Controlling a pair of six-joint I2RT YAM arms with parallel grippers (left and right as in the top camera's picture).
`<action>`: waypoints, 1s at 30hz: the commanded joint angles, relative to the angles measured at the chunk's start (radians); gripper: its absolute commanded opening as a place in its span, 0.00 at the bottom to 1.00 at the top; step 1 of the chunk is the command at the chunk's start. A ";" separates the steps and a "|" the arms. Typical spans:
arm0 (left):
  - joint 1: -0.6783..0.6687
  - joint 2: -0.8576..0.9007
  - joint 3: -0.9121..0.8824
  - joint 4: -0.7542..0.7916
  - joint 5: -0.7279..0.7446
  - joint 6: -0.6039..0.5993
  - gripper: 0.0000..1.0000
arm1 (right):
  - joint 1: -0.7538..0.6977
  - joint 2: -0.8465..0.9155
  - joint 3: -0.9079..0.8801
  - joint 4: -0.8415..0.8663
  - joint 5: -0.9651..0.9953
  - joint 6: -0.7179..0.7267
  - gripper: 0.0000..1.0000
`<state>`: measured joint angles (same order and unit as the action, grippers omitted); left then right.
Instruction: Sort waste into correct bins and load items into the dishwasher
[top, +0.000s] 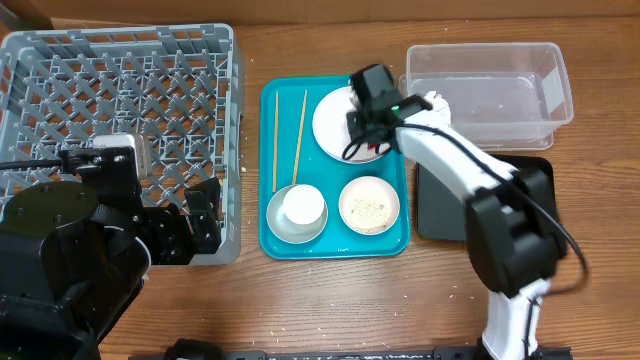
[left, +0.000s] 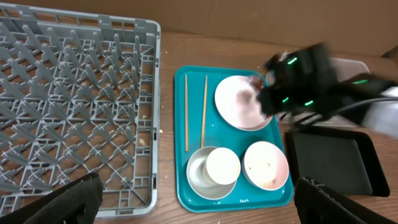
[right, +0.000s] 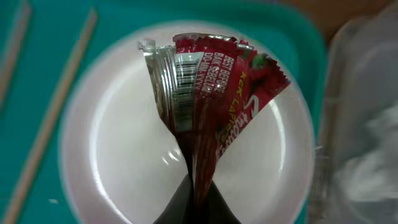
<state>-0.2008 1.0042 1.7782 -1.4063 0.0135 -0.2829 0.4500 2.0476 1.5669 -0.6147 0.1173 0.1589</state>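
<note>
Squarely in right hand (right: 193, 198) — red wrapper (right: 214, 87), over plate (right: 109, 158).

A crumpled red wrapper (right: 211, 87), its silver lining showing, is fanning out from a pinched end above a white plate (right: 118, 162), possibly touching it. The plate is sitting on a teal tray (top: 335, 240) with two chopsticks (top: 275, 140), a white cup (top: 301, 205) nesting in a metal bowl (top: 276, 232), and a crumb-filled bowl (top: 369, 204).
</note>
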 joint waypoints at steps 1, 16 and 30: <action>0.004 -0.003 0.006 -0.001 0.002 -0.011 1.00 | -0.057 -0.223 0.071 0.002 0.002 0.029 0.04; 0.004 0.008 0.006 -0.056 0.058 -0.010 1.00 | -0.288 -0.220 0.073 -0.192 -0.170 0.104 0.66; 0.004 0.008 0.006 0.000 -0.051 -0.009 1.00 | 0.037 -0.431 0.053 -0.569 -0.321 0.125 0.53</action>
<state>-0.2008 1.0111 1.7782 -1.4136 0.0269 -0.2829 0.4072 1.5799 1.6669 -1.1622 -0.1829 0.2638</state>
